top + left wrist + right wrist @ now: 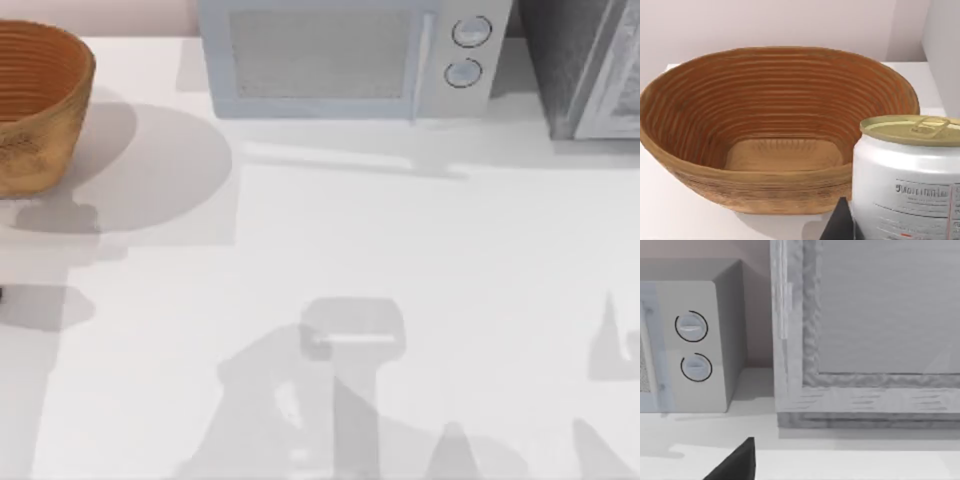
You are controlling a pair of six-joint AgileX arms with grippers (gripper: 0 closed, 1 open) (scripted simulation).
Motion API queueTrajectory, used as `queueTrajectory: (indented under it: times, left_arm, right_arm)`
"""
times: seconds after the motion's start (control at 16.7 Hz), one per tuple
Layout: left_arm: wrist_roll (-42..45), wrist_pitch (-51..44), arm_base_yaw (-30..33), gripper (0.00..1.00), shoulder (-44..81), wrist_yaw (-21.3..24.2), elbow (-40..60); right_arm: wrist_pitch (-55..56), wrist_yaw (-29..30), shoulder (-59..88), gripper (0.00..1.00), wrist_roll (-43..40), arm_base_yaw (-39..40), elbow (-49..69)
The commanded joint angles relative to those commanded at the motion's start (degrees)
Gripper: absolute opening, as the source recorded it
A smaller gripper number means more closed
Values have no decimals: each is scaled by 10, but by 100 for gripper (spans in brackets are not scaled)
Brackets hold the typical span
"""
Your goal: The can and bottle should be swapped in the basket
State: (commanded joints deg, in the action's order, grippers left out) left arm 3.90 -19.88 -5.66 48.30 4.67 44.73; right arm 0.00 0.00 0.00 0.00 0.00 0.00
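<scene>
At the far left corner of the white table (400, 260) sits the wicker basket (35, 105), cut off by the top view's left edge. Seen from the left wrist, its ribbed inside and flat bottom hold nothing, and the can (910, 175), white with a dull gold pull-tab top, stands upright close before the camera, outside the basket's near rim. One dark fingertip (840, 222) shows beside the can; whether the left gripper grips it, I cannot tell. Along the far edge stands a microwave (345, 55), with a grey framed cabinet (865, 330) to its right. The right gripper's finger state I cannot tell either.
</scene>
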Motion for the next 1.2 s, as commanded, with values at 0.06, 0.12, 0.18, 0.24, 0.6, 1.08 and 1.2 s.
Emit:
queueTrajectory:
  times: [0.06, 0.12, 0.18, 0.24, 0.6, 1.08, 1.2]
  left_arm:
    - [-3, 27, 8, 0, -62, -6, -56]
    - [-6, 52, 15, 0, -121, -11, -109]
    - [-9, 75, 22, 0, -177, -16, -160]
    - [-12, 97, 29, 0, -230, -21, -208]
    - [-33, 186, 54, 0, -451, -43, -415]
    - [-38, 198, 55, 0, -480, -47, -447]
    - [-38, 198, 55, 0, -480, -47, -447]
  right_arm:
    - [0, 0, 0, 100, 0, 0, 0]
    - [0, 0, 0, 100, 0, 0, 0]
    - [0, 0, 0, 100, 0, 0, 0]
    - [0, 0, 0, 100, 0, 0, 0]
    - [0, 0, 0, 100, 0, 0, 0]
    - [0, 0, 0, 100, 0, 0, 0]
    - [0, 0, 0, 100, 0, 0, 0]
